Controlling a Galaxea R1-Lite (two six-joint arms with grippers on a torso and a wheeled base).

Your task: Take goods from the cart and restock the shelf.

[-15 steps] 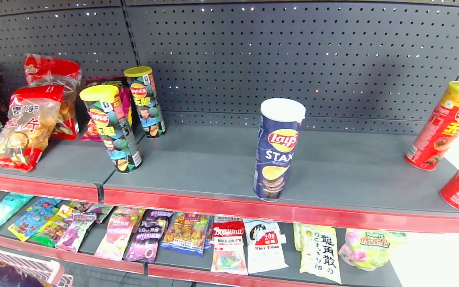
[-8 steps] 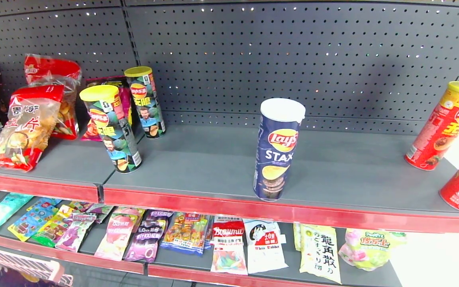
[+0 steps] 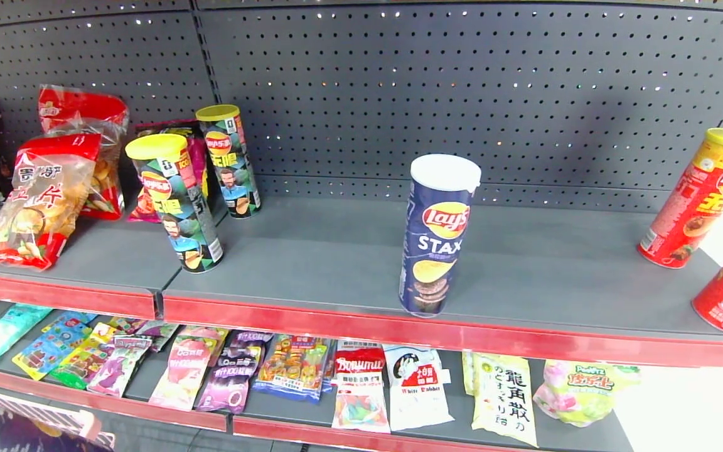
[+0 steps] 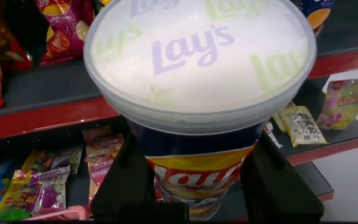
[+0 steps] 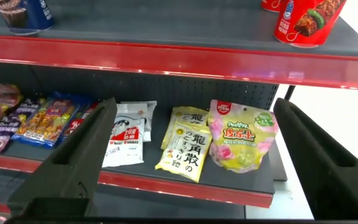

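Left wrist view: chip can point(image 4: 197, 62) clamped between the fingers point(image 4: 126, 186) of the left claw point(image 4: 201, 186); right claw point(image 5: 196, 118) apart.

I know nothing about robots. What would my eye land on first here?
Most striking is the tall dark-blue cardboard chip can with a white lid, standing alone near the front edge of the grey metal upper shelf. A similar blue can with a white plastic lid sits gripped in the left claw, out in front of the shelf.
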